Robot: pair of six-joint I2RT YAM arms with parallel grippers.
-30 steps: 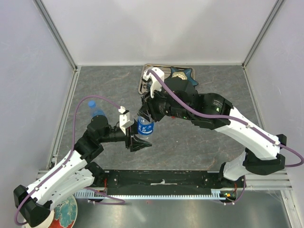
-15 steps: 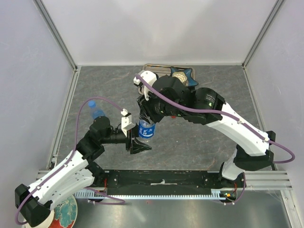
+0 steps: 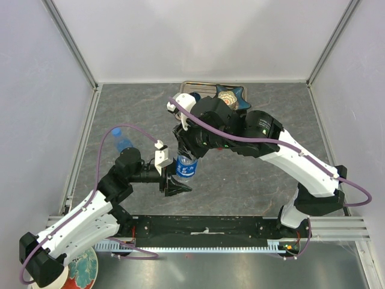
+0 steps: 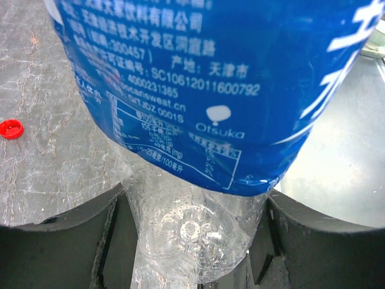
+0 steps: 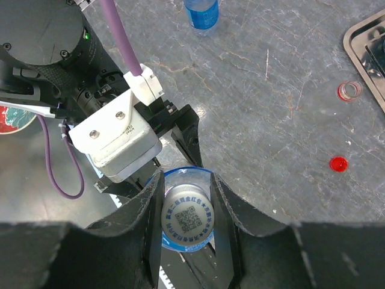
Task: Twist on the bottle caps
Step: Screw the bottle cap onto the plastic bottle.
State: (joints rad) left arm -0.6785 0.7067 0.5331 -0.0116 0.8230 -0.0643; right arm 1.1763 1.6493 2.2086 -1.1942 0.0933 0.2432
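Held bottle: a clear bottle (image 3: 185, 168) with a blue label is held in the air above the table (image 3: 132, 108), neck up.
Left pincer: the left gripper (image 4: 192, 235) reaches in low from the side, clenched around the bottle's clear base.
Right pincer: the right gripper (image 5: 187, 203) comes in at a slant from above, its fingers clenched on the white cap (image 5: 187, 218) sitting on the neck.
Key relation: cap, neck and right wrist share one slanted line, so twisting looks like the step in hand. Thread engagement cannot be told.
Room: open tabletop surrounds the pair. A red cap (image 5: 338, 162) lies well apart, a second bottle (image 5: 201, 12) stands beyond the left arm, and a metal tray (image 5: 367, 42) sits at the far edge.
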